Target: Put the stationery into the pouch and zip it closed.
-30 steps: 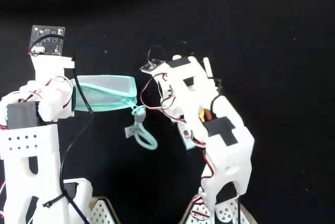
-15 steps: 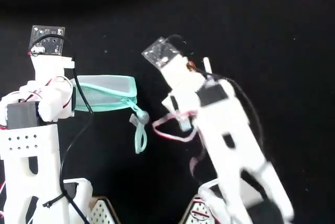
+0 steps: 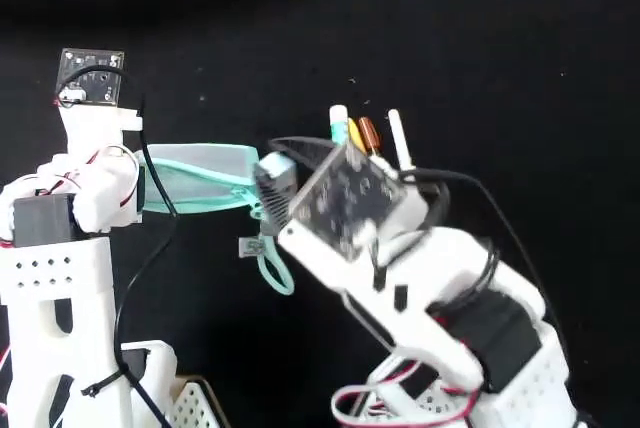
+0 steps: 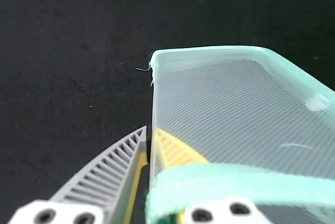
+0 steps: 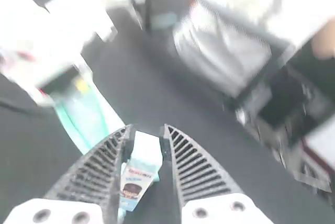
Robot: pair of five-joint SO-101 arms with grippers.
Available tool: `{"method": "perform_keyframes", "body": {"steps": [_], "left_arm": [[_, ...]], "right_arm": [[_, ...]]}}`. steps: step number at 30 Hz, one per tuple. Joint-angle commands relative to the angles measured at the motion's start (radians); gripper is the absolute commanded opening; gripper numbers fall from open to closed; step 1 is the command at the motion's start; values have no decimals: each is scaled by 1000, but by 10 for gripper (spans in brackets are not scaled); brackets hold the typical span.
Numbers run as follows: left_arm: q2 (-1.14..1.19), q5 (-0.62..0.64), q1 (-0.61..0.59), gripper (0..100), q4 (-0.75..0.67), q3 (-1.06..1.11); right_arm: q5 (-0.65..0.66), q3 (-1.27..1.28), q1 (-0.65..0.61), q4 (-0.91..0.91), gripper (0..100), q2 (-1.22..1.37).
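**Both grippers loaded at the pouch**

My left gripper (image 4: 151,139) is clamped on one end of the teal mesh pouch (image 4: 225,109), with the fabric pinched between its fingers. My right gripper (image 5: 146,130) is closed round a small white-and-blue block (image 5: 140,166) — seen from above, just beside the pouch's zipper end. Pens (image 3: 370,135) lie on the black table (image 3: 520,68) close behind that arm, and the strap loop (image 3: 277,270) trails toward the arm bases.

Overhead view down onto table (image 3: 520,68); both wrist views close, pouch (image 3: 200,180) common.
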Motion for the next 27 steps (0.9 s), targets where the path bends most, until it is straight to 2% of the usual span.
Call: {"method": "perform_keyframes", "body": {"steps": [1, 11, 15, 27], "left_arm": [[12, 0, 4, 30, -14, 4], [12, 0, 4, 30, -12, 4], [12, 0, 4, 30, -12, 4], [12, 0, 4, 30, -12, 4]], "right_arm": [[-15, -25, -60, -121, 13, -8], [-9, 325, -89, -543, 12, -8], [-14, 430, -87, -660, 12, -8], [-17, 374, -120, -674, 12, -15]]}}
